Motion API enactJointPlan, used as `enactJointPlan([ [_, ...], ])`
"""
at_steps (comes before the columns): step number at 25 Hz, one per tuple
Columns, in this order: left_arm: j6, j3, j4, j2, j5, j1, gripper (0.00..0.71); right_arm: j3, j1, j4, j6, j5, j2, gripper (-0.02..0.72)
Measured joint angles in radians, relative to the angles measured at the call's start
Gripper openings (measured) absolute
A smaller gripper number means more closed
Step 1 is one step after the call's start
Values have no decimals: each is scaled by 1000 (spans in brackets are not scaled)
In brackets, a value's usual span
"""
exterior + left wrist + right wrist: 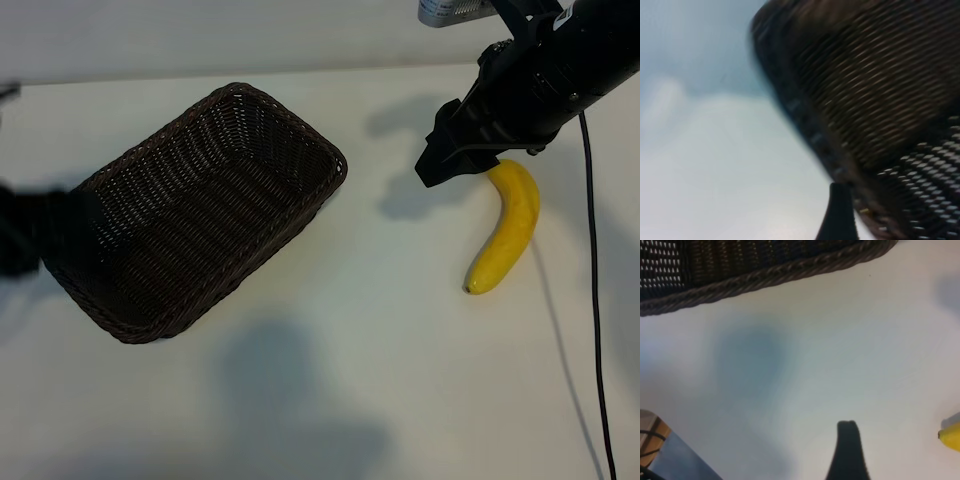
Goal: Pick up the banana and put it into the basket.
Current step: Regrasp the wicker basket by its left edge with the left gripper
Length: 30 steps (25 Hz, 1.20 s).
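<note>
The yellow banana point(505, 230) lies on the white table at the right, and its tip shows in the right wrist view point(951, 436). My right gripper point(445, 165) hovers over the table just beside the banana's upper end, open, with nothing between its fingers; only one dark finger point(847, 450) shows. The dark brown wicker basket point(150, 180) stands empty at the left. My left gripper point(20, 240) is at the basket's left corner; one finger point(839, 205) is moving above the braided rim point(810, 135), the other is hidden.
A black cable point(592, 260) runs down the table to the right of the banana. Bare white table point(400, 330) lies between basket and banana.
</note>
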Motion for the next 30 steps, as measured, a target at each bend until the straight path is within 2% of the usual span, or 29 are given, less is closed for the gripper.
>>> enactJointPlan([
  [5, -185, 212, 65, -66, -240, 0, 610, 0, 0, -1, 0, 0, 0, 548],
  [9, -322, 284, 144, -54, -371, 0, 610, 0, 0, -2, 0, 0, 0, 548],
  [12, -391, 291, 192, -15, -435, 0, 610, 0, 0, -2, 0, 0, 0, 548],
  [26, -528, 291, 205, 251, -673, 0, 607, 0, 0, -1, 0, 12, 0, 548],
  [28, -548, 291, 205, 279, -692, 0, 584, 0, 0, -1, 0, 15, 0, 548],
  [30, -571, 291, 205, 305, -707, 0, 513, 0, 0, -1, 0, 15, 0, 548],
])
